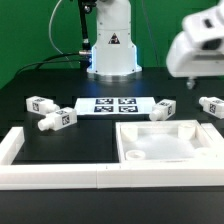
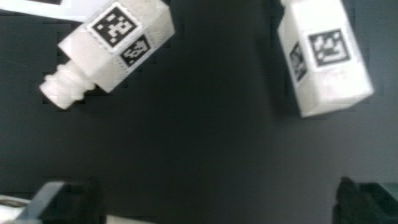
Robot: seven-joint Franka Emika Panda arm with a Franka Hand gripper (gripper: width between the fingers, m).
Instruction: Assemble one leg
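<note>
While the pincer (image 2: 214,203) hangs wide open over the black surface (image 2: 214,120), its dark fingertips (image 2: 63,203) far apart and gripping nothing, two legs sit right under it in the wrist view. One leg (image 2: 107,50) shows a stubby white peg poking out of a blocky white end with black-and-white square tags on two faces. The other leg (image 2: 326,60) shows a long white block with two tags, tilted. The pair lie well apart, with bare black between them. Over to the exterior view: four of these small pieces lie loose. A leg (image 1: 40,104) and a leg (image 1: 57,121) lie close together off the marker board (image 1: 110,104) on the exterior view's left. There's a leg (image 1: 163,108) just beside the board's other end, and a leg (image 1: 212,106) near the exterior view's right edge. The blurred white arm (image 1: 198,45) hovers above that right-hand side. Up front the tabletop (image 1: 165,143) lies flat like a shallow tray, its recess plain white with a rounded lump in each corner, and the legs lie apart from it. A white rail (image 1: 20,148) borders the surface on the exterior view's left and along the near edge, with open black room between it and the legs.
</note>
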